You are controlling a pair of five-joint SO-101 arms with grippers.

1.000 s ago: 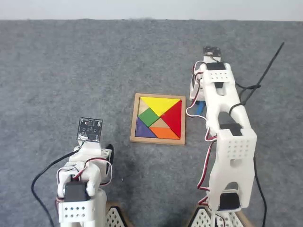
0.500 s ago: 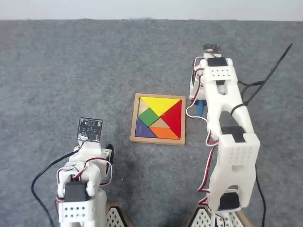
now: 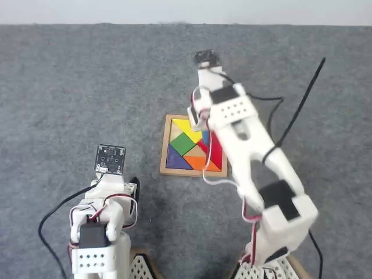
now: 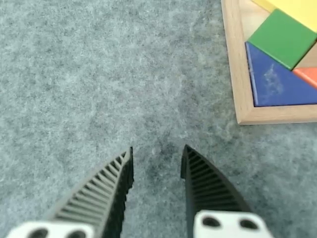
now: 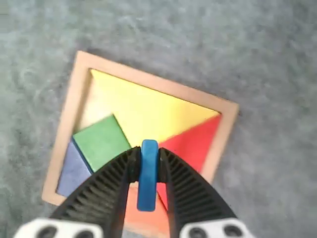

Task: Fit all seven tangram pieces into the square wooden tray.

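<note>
So the right gripper (image 5: 147, 155) is clamped tight on a blue piece (image 5: 147, 184), holding it on edge right above the wooden tray (image 5: 226, 130), which already has a yellow triangle (image 5: 148, 111), green square (image 5: 101, 141) and red triangle (image 5: 195, 144) in it. The left gripper (image 4: 157, 149) is partly open with nothing in it, down low over the grey desk (image 4: 74, 74) near the tray's corner.

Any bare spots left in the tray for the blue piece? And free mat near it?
In the tray, bare wood shows in the corner bordered by yellow triangle, green square and rim. Open gray mat lies beyond the tray and between it and the left gripper. Crowded: right gripper, shut on the blue piece, hangs over the tray's middle.
</note>
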